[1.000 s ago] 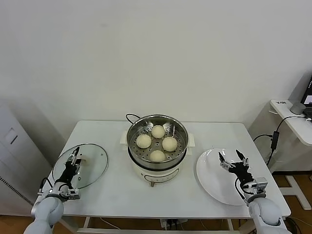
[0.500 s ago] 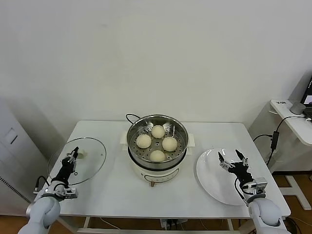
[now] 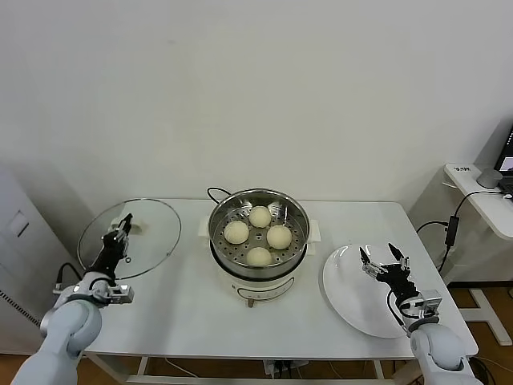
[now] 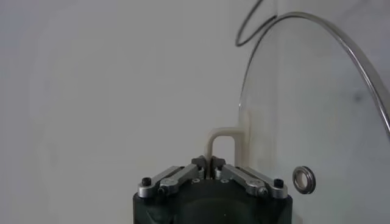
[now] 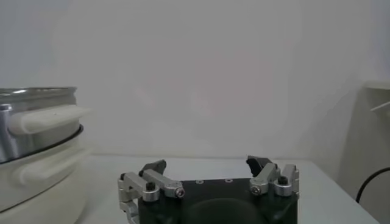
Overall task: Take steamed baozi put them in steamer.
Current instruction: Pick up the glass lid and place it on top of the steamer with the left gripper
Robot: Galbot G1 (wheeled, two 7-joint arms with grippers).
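Observation:
Four cream-white baozi (image 3: 258, 236) lie on the perforated tray inside the steel steamer (image 3: 222, 210) at the table's middle. My left gripper (image 3: 122, 229) is shut on the cream handle (image 4: 217, 140) of the glass lid (image 3: 156, 228) and holds the lid lifted and tilted above the table's left end. My right gripper (image 3: 384, 265) is open and empty over the white plate (image 3: 345, 289) at the right. The steamer's side (image 5: 36, 146) shows in the right wrist view, apart from the right gripper (image 5: 207, 165).
A black cord (image 3: 215, 192) runs behind the steamer. A side desk (image 3: 481, 192) stands beyond the table's right end. A grey cabinet (image 3: 16, 241) stands at the left.
My left gripper has lifted the glass lid off the table and tilted it upward. The right arm has stayed over the plate.

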